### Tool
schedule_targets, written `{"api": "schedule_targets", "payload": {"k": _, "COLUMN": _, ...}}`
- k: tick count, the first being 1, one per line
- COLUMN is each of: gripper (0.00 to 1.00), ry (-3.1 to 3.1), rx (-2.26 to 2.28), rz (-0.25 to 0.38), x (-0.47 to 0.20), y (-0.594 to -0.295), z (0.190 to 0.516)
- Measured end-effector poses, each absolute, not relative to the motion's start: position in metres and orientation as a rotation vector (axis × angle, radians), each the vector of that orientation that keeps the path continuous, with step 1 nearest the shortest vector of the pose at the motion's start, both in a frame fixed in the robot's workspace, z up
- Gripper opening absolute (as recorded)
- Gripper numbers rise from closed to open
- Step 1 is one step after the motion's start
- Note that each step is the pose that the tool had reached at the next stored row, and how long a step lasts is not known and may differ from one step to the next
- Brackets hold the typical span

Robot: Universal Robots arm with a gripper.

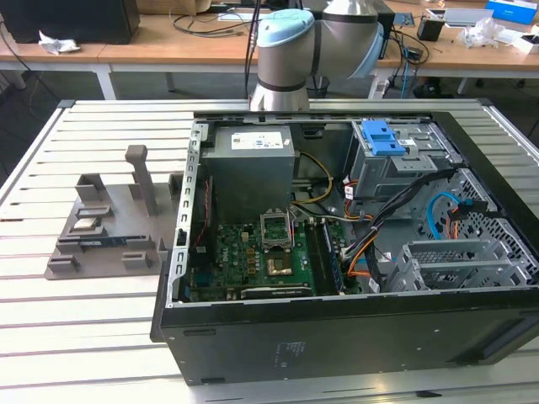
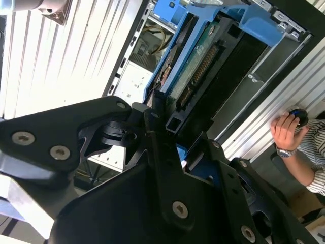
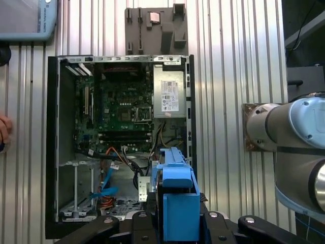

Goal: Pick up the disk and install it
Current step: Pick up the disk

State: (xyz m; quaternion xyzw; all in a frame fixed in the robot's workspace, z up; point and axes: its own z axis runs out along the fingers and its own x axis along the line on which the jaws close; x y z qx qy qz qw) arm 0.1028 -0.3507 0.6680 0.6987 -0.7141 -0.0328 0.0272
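The disk point(image 2: 199, 60) shows edge-on in the second wrist view, a green circuit board and connector framed by a blue plastic carrier. My gripper point(image 2: 170, 133) is shut on it, black fingers point(image 2: 155, 109) pressing its sides. In the first wrist view the disk's blue carrier point(image 3: 175, 190) sticks out from my gripper point(image 3: 175, 226), held high above the open computer case point(image 3: 52, 152), over its edge next to the drive cage end. In the exterior view the grey drive cage point(image 1: 396, 164) with a blue latch point(image 1: 381, 136) sits at the case's back right.
Inside the case point(image 1: 337, 328) lie a power supply box point(image 1: 251, 164), a green motherboard point(image 1: 253, 252) and loose cables point(image 1: 379, 244). A grey slotted fixture point(image 1: 109, 223) stands on the slatted table at the exterior view's left. A person's hand point(image 2: 285, 133) rests nearby.
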Motion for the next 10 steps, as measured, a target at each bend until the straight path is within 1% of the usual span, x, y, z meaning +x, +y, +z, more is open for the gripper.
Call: {"api": "schedule_targets", "payload": {"k": 10, "gripper": 0.36, "ry": -2.204, "rx": 2.157, "rz": -0.104, "x": 0.134, "y": -0.351, "z": 0.651}}
